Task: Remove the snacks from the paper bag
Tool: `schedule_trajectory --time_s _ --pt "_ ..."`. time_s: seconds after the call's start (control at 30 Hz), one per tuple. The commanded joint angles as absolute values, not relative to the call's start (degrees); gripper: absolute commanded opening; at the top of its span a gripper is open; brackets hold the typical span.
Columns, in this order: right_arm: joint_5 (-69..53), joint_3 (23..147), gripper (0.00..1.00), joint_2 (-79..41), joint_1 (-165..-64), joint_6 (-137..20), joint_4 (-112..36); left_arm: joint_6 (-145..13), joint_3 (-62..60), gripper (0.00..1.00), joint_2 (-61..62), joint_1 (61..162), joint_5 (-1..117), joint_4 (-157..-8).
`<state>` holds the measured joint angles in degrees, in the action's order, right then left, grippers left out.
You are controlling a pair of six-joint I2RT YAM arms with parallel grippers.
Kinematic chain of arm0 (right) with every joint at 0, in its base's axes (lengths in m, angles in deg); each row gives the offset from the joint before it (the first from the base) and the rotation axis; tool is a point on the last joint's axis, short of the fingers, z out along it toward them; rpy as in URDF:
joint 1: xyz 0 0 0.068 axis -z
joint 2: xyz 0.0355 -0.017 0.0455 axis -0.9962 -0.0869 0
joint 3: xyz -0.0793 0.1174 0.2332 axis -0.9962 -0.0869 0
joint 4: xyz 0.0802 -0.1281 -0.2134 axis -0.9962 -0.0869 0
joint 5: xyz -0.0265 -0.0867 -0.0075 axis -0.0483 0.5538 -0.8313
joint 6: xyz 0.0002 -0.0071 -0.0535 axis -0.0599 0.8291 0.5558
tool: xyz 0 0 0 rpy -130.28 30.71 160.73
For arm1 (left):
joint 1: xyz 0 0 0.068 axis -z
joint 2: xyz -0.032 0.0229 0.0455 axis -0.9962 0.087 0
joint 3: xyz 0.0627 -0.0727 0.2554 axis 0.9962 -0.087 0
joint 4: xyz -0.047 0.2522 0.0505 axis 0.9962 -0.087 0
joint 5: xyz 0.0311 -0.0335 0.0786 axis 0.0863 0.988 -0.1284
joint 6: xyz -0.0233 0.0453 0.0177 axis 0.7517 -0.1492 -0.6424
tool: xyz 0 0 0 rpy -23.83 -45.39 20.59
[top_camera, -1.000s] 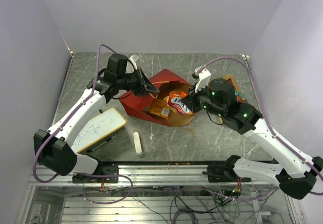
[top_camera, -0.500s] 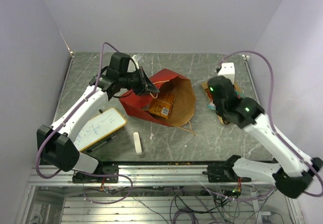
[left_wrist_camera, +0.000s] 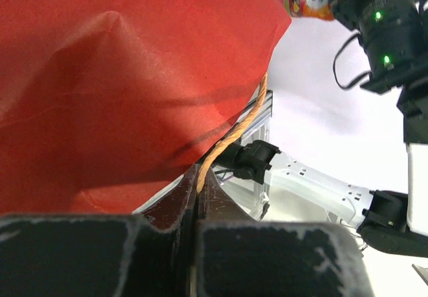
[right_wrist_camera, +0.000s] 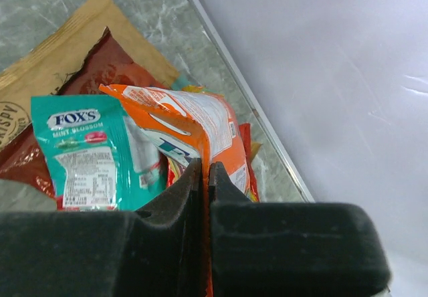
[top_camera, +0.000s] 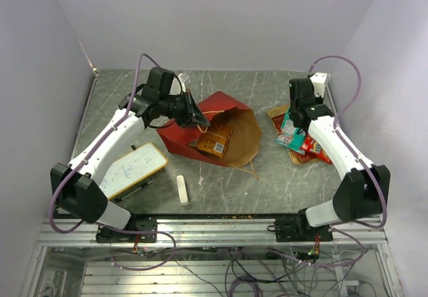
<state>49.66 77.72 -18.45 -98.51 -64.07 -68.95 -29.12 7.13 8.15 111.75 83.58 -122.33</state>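
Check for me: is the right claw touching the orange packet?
Touching. The right wrist view shows the right claw pinching the orange packet's edge.

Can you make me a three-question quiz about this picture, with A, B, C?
1. Where is the pile of crinkly foil snack packets? A on a chair; B on the grey marbled table, right of the red paper bag; C on a plate.
2. What colour is the foil packet pinched by the right end effector? A orange; B purple; C black.
3. How is the bag? A standing upright; B folded flat; C lying on its side, mouth open.
Answers: B, they lie on stone beside the bag; A, orange foil sits in its grip; C, its brown inside and a brownish packet show.
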Motion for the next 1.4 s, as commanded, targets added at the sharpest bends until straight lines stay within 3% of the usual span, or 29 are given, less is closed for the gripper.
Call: schedule_trajectory --time_s 0.0,0.37,0.53,0.7,0.87,1.0,1.2,1.37 --pt "48.8 76.1 0.0 -22.7 -96.6 -61.1 -58.1 -32.5 9.8 0.07 8.3 112.0 84.2 -125.9" --pt "46.6 78.3 0.0 -35.9 -95.8 -63.6 -52.7 -34.7 13.4 0.07 11.9 111.9 86.5 -127.0" --pt "39.7 77.1 0.1 -36.2 -96.0 -70.0 -55.1 -35.1 14.0 0.07 11.9 112.0 86.5 -127.0" --pt "35.6 75.9 0.28 -34.7 -96.0 -70.5 -55.6 -33.7 11.3 0.07 10.7 112.0 88.0 -124.4" --pt "35.7 78.5 0.61 -30.1 -96.0 -67.6 -60.4 -32.9 9.3 0.07 9.1 112.0 89.5 -123.4" --pt "33.0 79.6 0.79 -22.4 -96.0 -66.5 -65.7 -32.5 9.0 0.07 8.1 112.0 89.9 -123.8" --pt "14.6 71.5 0.83 -9.5 -96.1 -71.4 -72.1 -30.6 7.4 0.07 6.9 112.0 90.7 -121.7" --pt "1.2 60.3 0.96 2.4 -97.4 -79.5 -72.0 -28.5 5.7 0.07 6.3 112.6 91.9 -118.3"
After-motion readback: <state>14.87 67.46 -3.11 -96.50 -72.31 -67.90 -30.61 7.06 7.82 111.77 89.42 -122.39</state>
